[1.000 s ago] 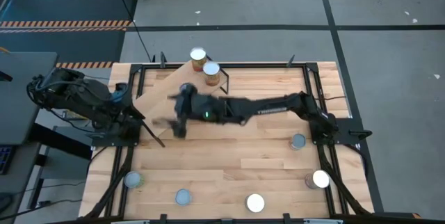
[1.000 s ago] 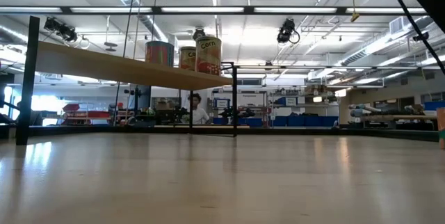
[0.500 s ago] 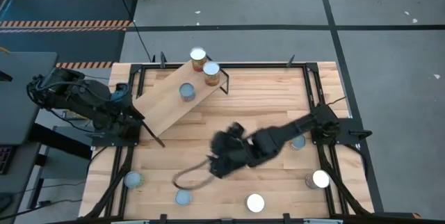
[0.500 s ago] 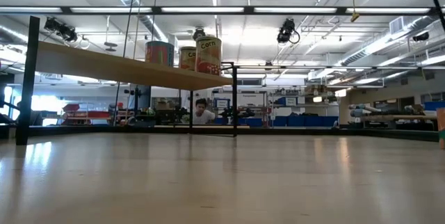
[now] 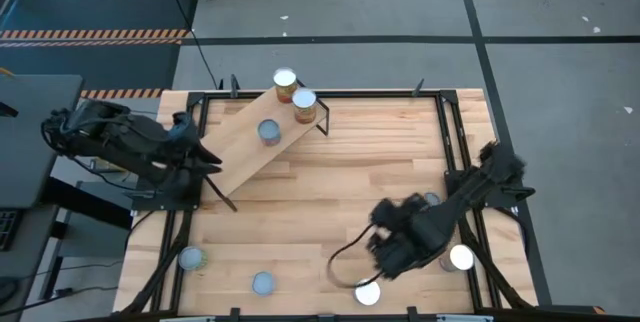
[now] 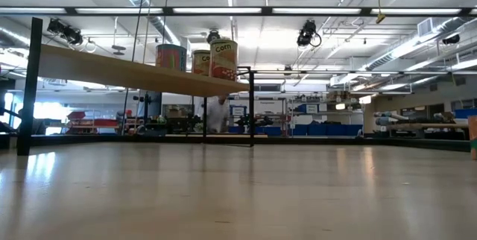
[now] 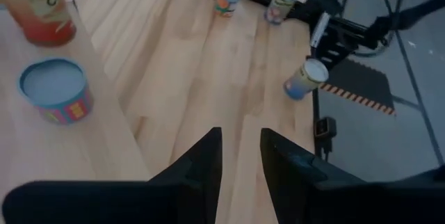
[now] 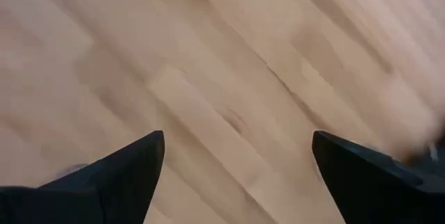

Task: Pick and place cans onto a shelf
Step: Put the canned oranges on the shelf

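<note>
Quick status from my remote seat. My right jaws (image 5: 385,262) are spread wide with nothing between them, hanging over bare worktop (image 5: 340,212) planks at the near edge. Closest thing to them is the white-topped can (image 5: 367,292), just beside and a touch nearer the edge, so I'd guess that one is next. A bit further out on the right side sit another white-topped can (image 5: 460,257) by the rail and a grey-topped can (image 5: 429,201), partly hidden behind my arm.

Further along the near edge, well apart from the right jaws, there's a blue-grey-topped can (image 5: 262,283) and one more can at the left corner (image 5: 190,258).

My left jaws (image 7: 240,156) are parked over the left side of the worktop, nearly together with only a narrow gap and gripping nothing. Just ahead of them is the low end of the shelf (image 5: 235,147).

Farthest away, up on that tilted plank: the blue can (image 5: 268,132) standing mid-shelf, then the Corn can (image 5: 304,104) and the third can (image 5: 285,83) at the high end.

So my read: three shelved, five still down on the worktop. Not even halfway, and nothing in hand right now.
</note>
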